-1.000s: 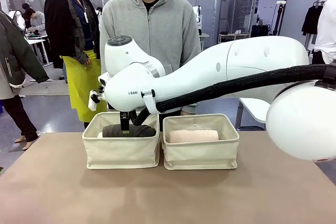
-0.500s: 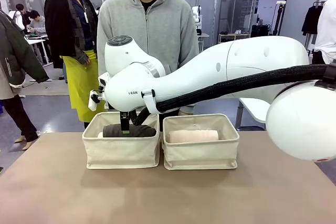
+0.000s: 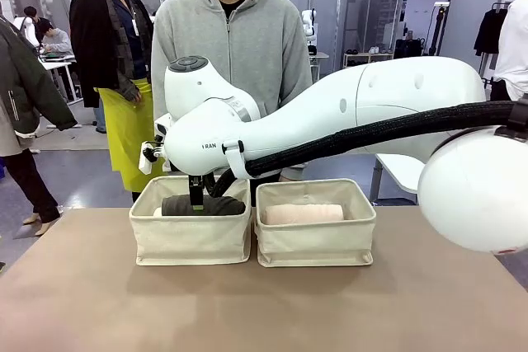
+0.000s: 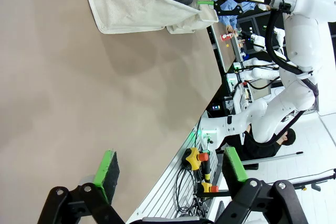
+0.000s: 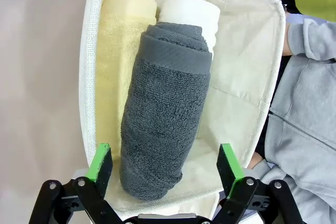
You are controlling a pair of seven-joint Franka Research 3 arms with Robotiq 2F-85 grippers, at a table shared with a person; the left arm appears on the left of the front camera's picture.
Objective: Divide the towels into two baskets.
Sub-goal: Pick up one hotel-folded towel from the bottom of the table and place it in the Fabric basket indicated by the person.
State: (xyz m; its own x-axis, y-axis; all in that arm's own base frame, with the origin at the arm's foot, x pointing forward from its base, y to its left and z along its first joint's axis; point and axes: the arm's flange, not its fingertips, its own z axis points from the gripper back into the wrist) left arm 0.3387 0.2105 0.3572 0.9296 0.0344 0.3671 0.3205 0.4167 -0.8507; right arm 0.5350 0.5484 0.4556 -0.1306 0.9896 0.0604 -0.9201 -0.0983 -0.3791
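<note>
Two cream baskets stand side by side at the table's far edge. The left basket (image 3: 190,241) (image 5: 89,72) holds a pale yellow towel (image 5: 113,51), a white towel (image 5: 189,14) and a dark grey towel (image 3: 202,205) (image 5: 165,108) lying on top of them. A pale pink towel (image 3: 303,214) lies in the right basket (image 3: 315,241). My right gripper (image 3: 196,194) (image 5: 164,163) hangs open over the left basket, its pads either side of the grey roll's near end and clear of it. My left gripper (image 4: 170,166) is open and holds nothing, low over the table (image 4: 79,103) near its edge.
A person in a grey hoodie (image 3: 235,47) stands just behind the baskets. My right arm (image 3: 346,121) spans from the picture's right across the right basket. The table's near half (image 3: 247,311) is bare. Other people stand farther back on the left.
</note>
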